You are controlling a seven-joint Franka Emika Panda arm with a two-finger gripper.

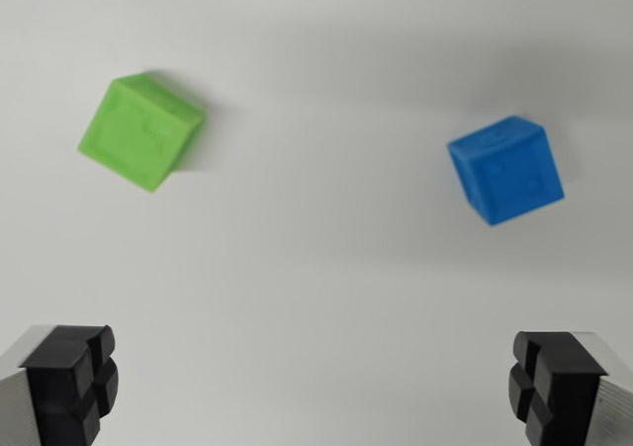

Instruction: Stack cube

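bright, even light; slightly blurred

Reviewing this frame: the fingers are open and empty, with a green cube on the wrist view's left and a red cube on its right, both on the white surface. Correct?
Not quite. The cube on the wrist view's right is blue, not red. The rest holds: green cube left, fingers open and empty.

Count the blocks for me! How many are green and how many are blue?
Green cube: 1
Blue cube: 1
Total: 2 cubes, lying apart on the white table, green on the wrist view's left, blue on its right.
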